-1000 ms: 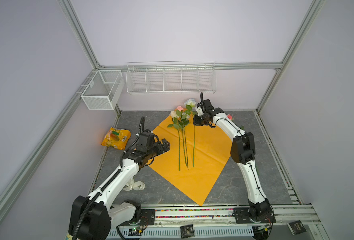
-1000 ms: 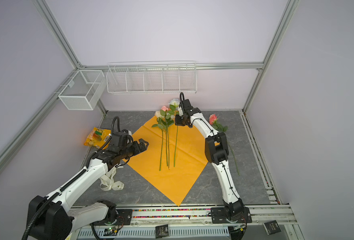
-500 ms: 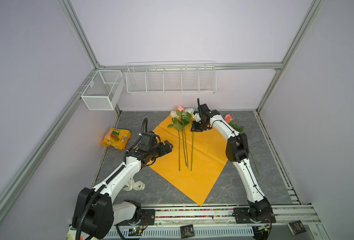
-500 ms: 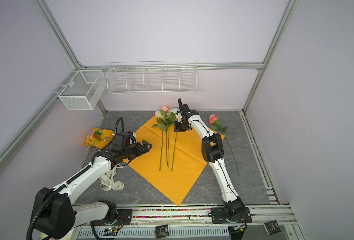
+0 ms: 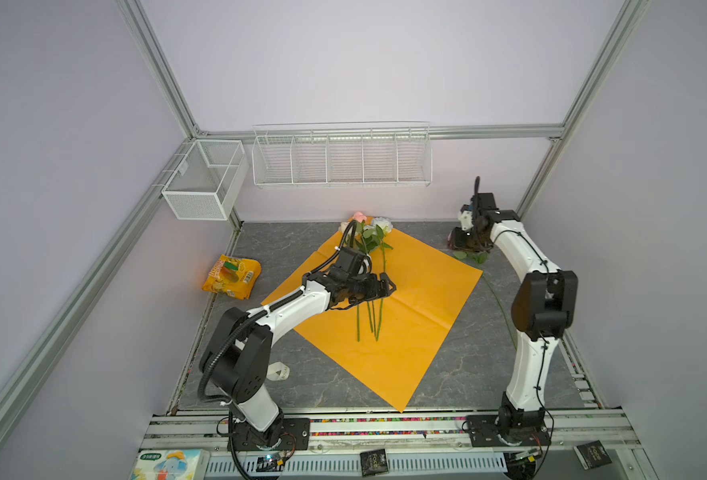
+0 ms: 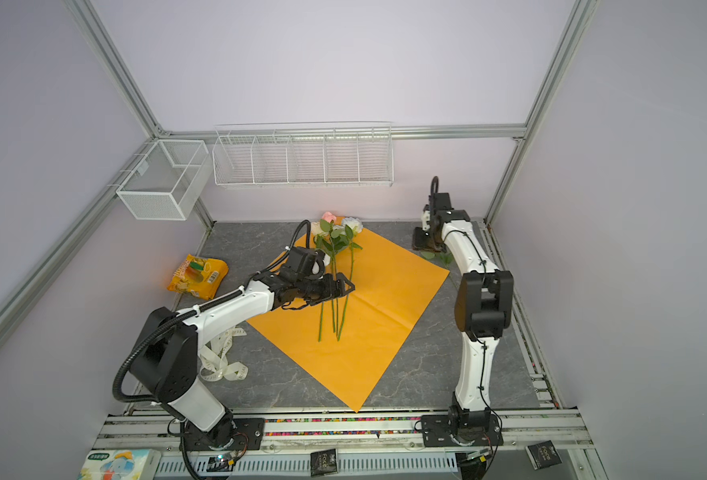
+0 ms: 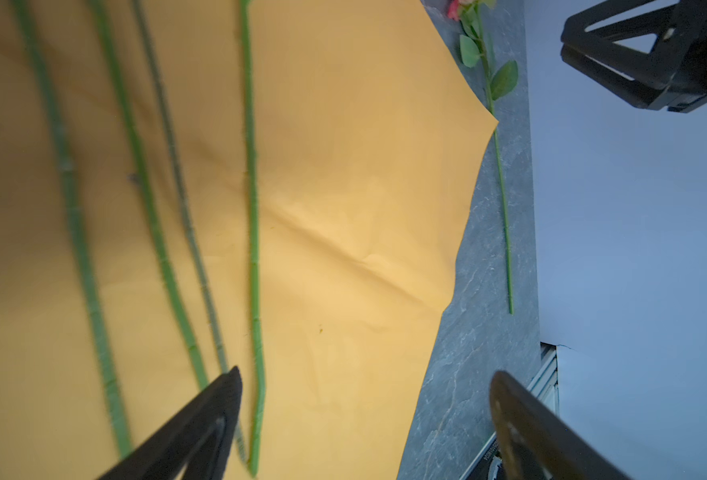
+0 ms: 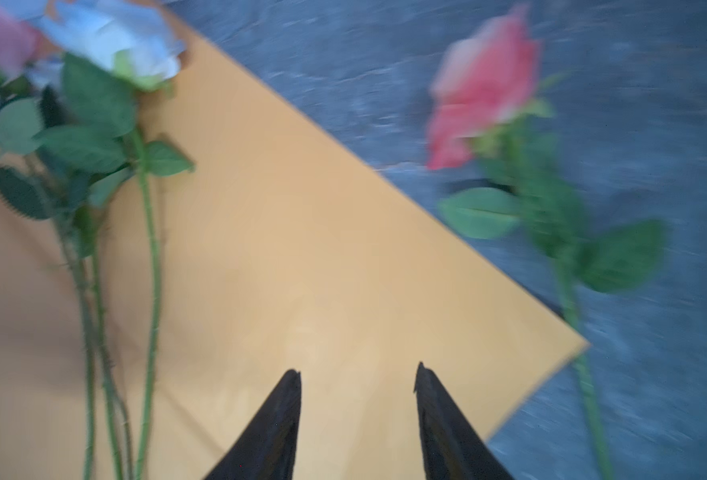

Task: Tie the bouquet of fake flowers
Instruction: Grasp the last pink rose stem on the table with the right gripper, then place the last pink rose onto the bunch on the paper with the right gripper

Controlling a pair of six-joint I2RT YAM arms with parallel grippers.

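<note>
Four flowers [image 5: 368, 239] lie side by side on the orange paper [image 5: 418, 316], heads toward the far wall. The left gripper [image 5: 389, 286] hangs over their stems, jaws spread. The right gripper [image 5: 467, 242] is far right, over a lone rose [image 5: 478, 258] off the paper. A snack bag [image 5: 231, 277] lies to the left.

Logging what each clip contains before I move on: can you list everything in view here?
bouquet of fake flowers: four roses, pink, cream, white, on the paper
loose rose: one, pink, on the table right of the paper
wrapping paper: one sheet, orange, table centre
snack bag: one, yellow, table's left edge
ribbon: one, cream, by the left arm's base
wire basket: one, white, back wall
mesh box: one, white, left wall
tissue pack: one, printed, front left
black packets: two, front rail
table: one, grey stone pattern
left gripper: one, black, open above the stems
right gripper: one, black, open, empty, by the loose rose
</note>
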